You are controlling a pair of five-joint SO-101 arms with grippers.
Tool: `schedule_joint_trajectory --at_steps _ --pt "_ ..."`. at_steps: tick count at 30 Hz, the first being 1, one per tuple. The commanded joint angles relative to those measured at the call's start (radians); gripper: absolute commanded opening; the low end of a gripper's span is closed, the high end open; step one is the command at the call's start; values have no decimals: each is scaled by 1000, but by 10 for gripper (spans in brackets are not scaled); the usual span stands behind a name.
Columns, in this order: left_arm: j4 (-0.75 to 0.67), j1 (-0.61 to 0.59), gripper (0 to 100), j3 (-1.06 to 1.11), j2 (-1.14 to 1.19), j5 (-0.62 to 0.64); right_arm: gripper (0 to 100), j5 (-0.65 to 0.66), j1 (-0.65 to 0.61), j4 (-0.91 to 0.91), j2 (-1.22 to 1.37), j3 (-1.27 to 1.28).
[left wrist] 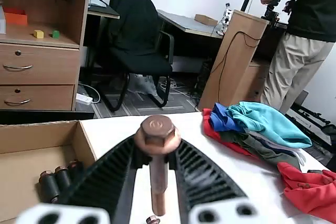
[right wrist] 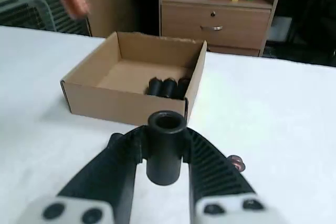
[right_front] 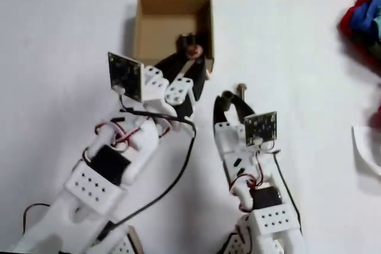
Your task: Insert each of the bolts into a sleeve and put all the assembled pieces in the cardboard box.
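Observation:
My left gripper (right_front: 191, 53) hangs over the near right corner of the cardboard box (right_front: 162, 28), shut on a copper bolt (left wrist: 156, 145) that it holds upright, head up. My right gripper (right_front: 229, 99) sits on the table just in front of the box, shut on an upright black sleeve (right wrist: 166, 148) with its open bore facing up. Several assembled pieces (right wrist: 168, 87) lie against the box's right wall (right wrist: 195, 85), also seen as assembled pieces (left wrist: 55, 182) in the left wrist view. A loose bolt (right_front: 241, 90) lies on the table beside the right gripper.
A heap of coloured clothes (right_front: 363, 19) lies at the table's far right, with a white object (right_front: 364, 147) at the right edge. White tabletop stretches left of the box. Cables trail along both arms.

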Motion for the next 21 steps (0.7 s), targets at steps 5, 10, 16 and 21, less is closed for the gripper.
schedule_joint_trajectory --at_steps 5,10,16,21 --pt "3 87 26 -99 121 -12 21 21 -12 -8 45 -89" --pt "2 121 26 -130 178 -138 21 78 -8 33 45 -124" --pt "0 126 26 -127 186 -146 21 78 -13 38 45 -127" --pt "2 121 26 -125 187 -146 21 78 -13 38 45 -127"
